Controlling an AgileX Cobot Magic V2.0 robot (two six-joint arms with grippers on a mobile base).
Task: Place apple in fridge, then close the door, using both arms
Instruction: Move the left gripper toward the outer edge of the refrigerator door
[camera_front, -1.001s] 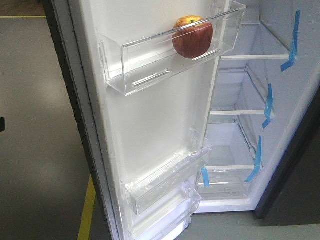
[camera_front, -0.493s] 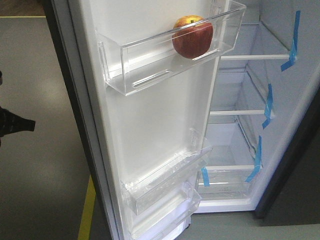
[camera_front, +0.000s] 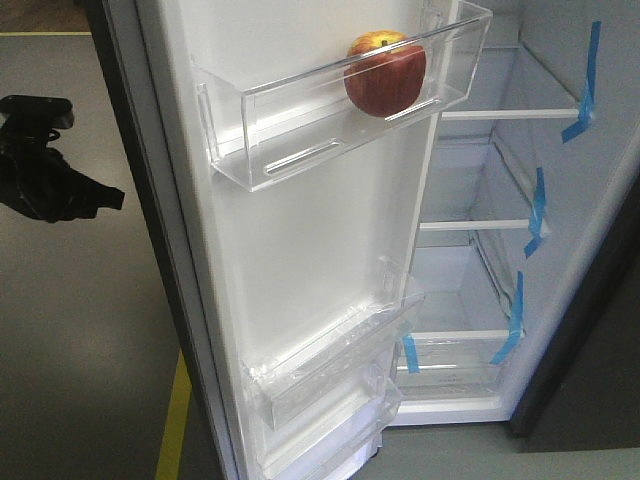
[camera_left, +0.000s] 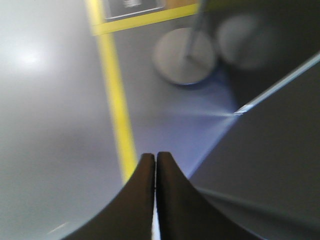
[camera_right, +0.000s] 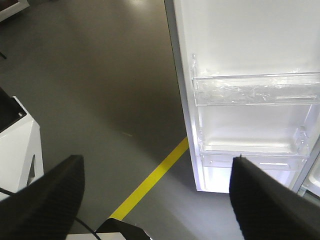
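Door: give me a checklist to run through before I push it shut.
1. Apple sitting inside the top bin of the door: ok.
2. Nothing sticking out past the fridge shelves into the door's path: ok.
3. Left gripper fingers shut for a push: ok.
4. Left arm on the door's outer side: ok. Touching the door: cannot tell.
5. Right gripper open and empty: ok. Out of the door's swing: cannot tell.
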